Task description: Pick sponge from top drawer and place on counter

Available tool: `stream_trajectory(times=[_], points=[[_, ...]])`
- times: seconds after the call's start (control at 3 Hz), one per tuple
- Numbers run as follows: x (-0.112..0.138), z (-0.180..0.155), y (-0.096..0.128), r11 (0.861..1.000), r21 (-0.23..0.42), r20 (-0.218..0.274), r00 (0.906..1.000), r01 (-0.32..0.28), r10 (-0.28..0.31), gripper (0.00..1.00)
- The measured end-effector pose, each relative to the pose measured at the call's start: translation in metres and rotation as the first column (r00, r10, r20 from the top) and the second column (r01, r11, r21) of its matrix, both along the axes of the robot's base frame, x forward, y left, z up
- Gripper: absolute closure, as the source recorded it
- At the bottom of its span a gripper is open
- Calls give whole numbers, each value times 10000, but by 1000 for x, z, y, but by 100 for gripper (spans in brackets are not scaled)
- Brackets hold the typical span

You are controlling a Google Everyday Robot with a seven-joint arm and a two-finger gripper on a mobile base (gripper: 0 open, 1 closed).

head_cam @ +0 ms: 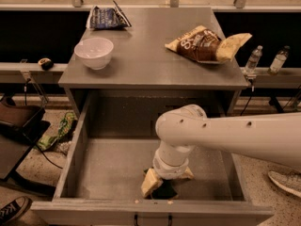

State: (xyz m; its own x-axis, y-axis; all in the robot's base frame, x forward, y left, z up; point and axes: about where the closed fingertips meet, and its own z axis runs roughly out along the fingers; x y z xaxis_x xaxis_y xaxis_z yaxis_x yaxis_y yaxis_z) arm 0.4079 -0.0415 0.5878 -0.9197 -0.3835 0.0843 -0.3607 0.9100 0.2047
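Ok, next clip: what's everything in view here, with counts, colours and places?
counter: one, grey, cabinet top, centre
bowl: one, white, on the counter's left part
blue bag: one, blue, counter's back left
snack bag: one, brown and yellow, counter's right part
drawer: one, grey, pulled open below the counter
sponge: one, dark green, drawer's front, under the gripper
bottles: two, clear, ledge right of the counter
shoes: two, dark one on the floor bottom left, pale one bottom right
green item: one, floor left of the drawer
arm: one, white, reaching in from the right
gripper: one, cream, low in the drawer over the sponge
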Motion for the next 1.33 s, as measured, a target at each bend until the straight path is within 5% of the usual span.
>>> stream_trajectory(times=[1.0, 1.33], points=[[0, 13, 0, 10000, -1, 0, 10000, -1, 1, 96], [0, 15, 0, 10000, -2, 3, 10000, -2, 2, 100]])
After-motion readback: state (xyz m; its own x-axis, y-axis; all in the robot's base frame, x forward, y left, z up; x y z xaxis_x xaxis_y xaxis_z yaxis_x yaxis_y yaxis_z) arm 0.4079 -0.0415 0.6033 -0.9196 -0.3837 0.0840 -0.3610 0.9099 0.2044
